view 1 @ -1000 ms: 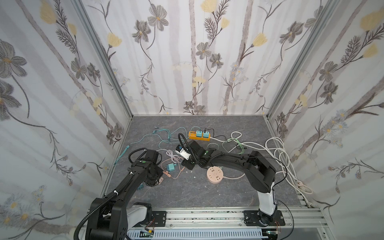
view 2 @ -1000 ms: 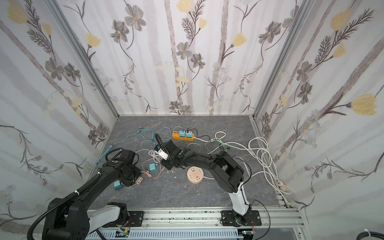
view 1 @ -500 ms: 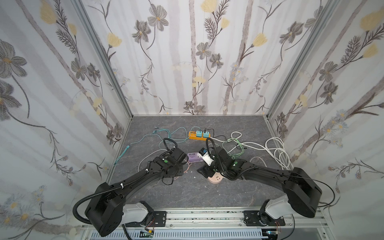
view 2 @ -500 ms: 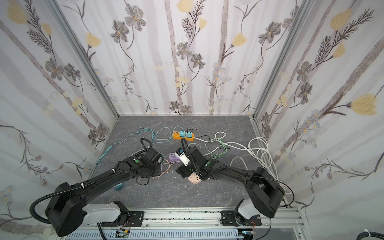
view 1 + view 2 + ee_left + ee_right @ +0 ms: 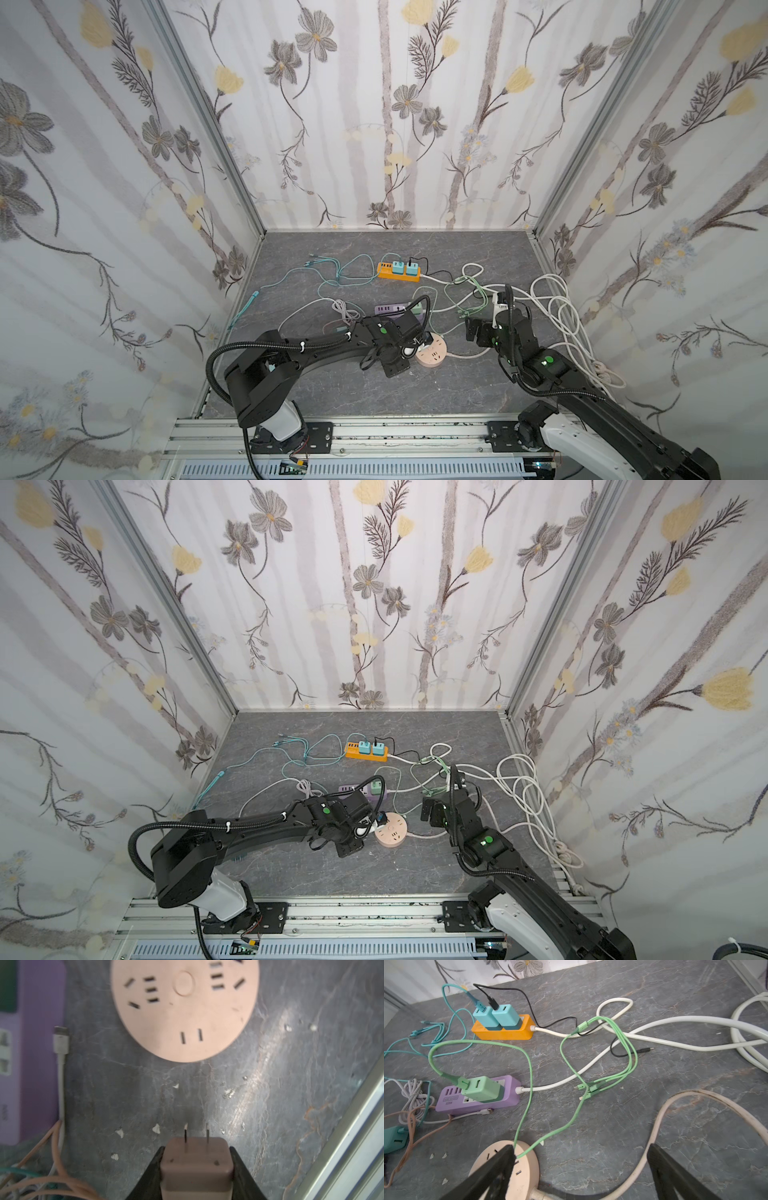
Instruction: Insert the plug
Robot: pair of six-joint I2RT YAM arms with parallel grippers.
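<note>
My left gripper (image 5: 196, 1149) is shut on a pinkish-beige cube plug (image 5: 196, 1167), its two prongs pointing at the round pink socket (image 5: 187, 1012). The socket's two-slot outlet (image 5: 191, 1035) faces the prongs, with bare table between them. In both top views the left gripper (image 5: 415, 345) (image 5: 368, 827) hovers at the round socket's (image 5: 434, 357) (image 5: 392, 833) left edge. My right gripper (image 5: 478, 328) (image 5: 432, 808) stands to the socket's right, apart from it. It is open and empty (image 5: 580, 1147), with the socket (image 5: 525, 1169) beside one finger.
A purple power strip (image 5: 388, 309) (image 5: 477, 1103) with a green charger (image 5: 481, 1088) lies behind the socket. An orange strip (image 5: 399, 272) (image 5: 502, 1031) carries two teal chargers. Green, teal and pink cables sprawl around; thick white cords (image 5: 561, 316) pile at the right. A white USB connector (image 5: 61, 1041) lies by the purple strip.
My left gripper has travelled right from the table's left side to the round socket. My right gripper has opened and pulled back to the right, away from the socket.
</note>
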